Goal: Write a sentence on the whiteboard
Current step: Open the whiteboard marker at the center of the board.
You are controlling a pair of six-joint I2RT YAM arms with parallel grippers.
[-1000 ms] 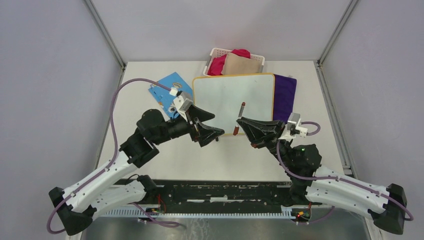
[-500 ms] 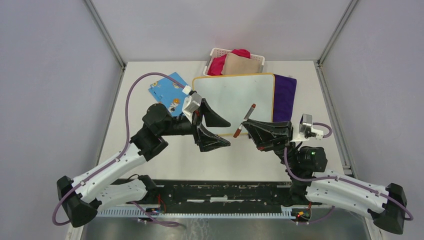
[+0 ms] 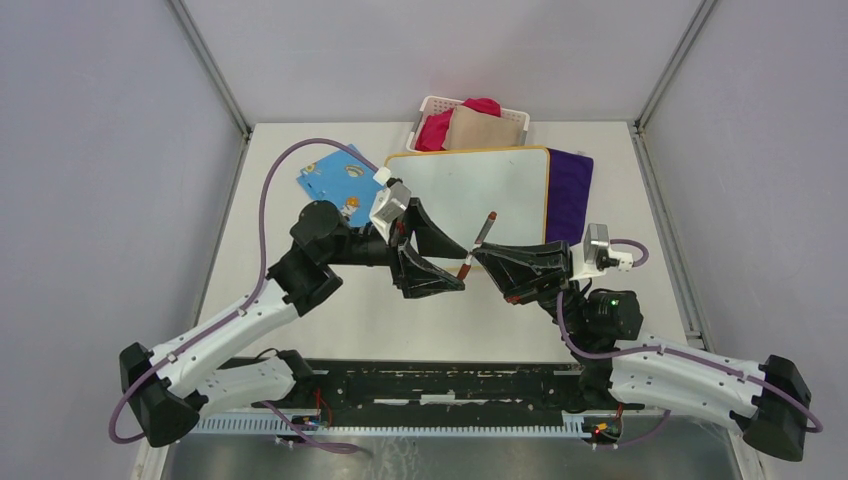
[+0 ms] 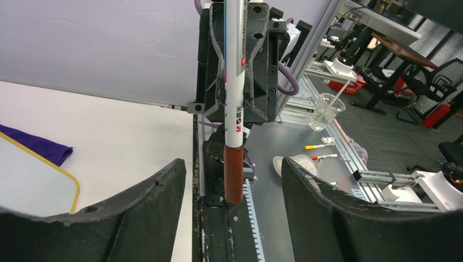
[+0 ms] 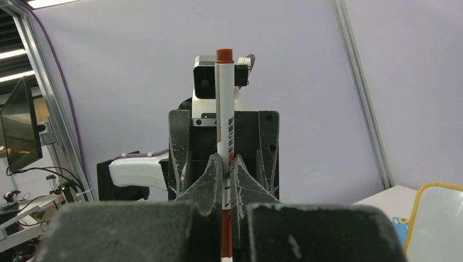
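Observation:
The whiteboard (image 3: 510, 185) lies flat at the back middle of the table, and its face shows no writing; the sentence is not in view. My right gripper (image 3: 480, 256) is shut on a white marker (image 3: 480, 240) with a dark-red cap and holds it in the air above the board's near edge. In the right wrist view the marker (image 5: 224, 109) stands upright between the shut fingers (image 5: 210, 180). My left gripper (image 3: 461, 268) is open, facing the right one. The capped end (image 4: 233, 174) hangs between its two fingers (image 4: 136, 218) without touching them.
A white basket (image 3: 425, 108) with red and tan cloths stands behind the board. A blue card (image 3: 335, 180) lies to the board's left and a purple cloth (image 3: 570, 190) to its right. The board's yellow edge (image 4: 54, 166) shows in the left wrist view.
My left gripper has moved right and up to the marker, and its open jaws now sit around the capped end. My right gripper has shifted a little up with the marker.

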